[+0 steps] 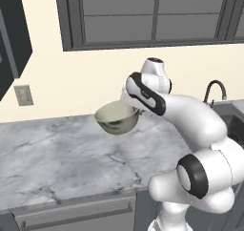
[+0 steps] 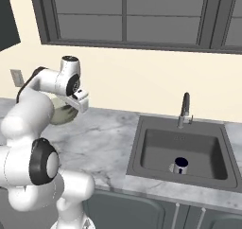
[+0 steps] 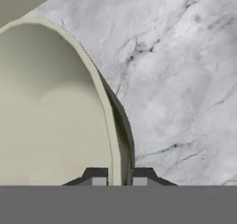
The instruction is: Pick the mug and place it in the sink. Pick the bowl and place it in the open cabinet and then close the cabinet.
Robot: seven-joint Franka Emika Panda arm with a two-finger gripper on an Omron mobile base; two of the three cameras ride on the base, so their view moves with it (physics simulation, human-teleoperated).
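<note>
at the bottom centre of the hand view, the claw (image 3: 120, 177) pinches the bowl (image 3: 55, 107) rim. one fingertip sits inside, one outside. the bowl hangs above the table (image 1: 57, 149).

Surface: a grey-white marble countertop (image 1: 62, 153) with dark veining, crossing the middle of the left base view from the left edge to the arm.
Right base view: the same countertop runs from the left edge along the middle of the frame to the right edge, wrapping around the sink (image 2: 156, 152).
Set into it: the sink, a dark grey rectangular basin, right of centre in the right base view, with a faucet (image 2: 185, 107) rising from its back rim.
In the basin: the mug (image 2: 180, 164) stands upright on the sink floor, lower centre of the basin, dark inside showing.
Hand view: veined marble across the right side and top.
</note>
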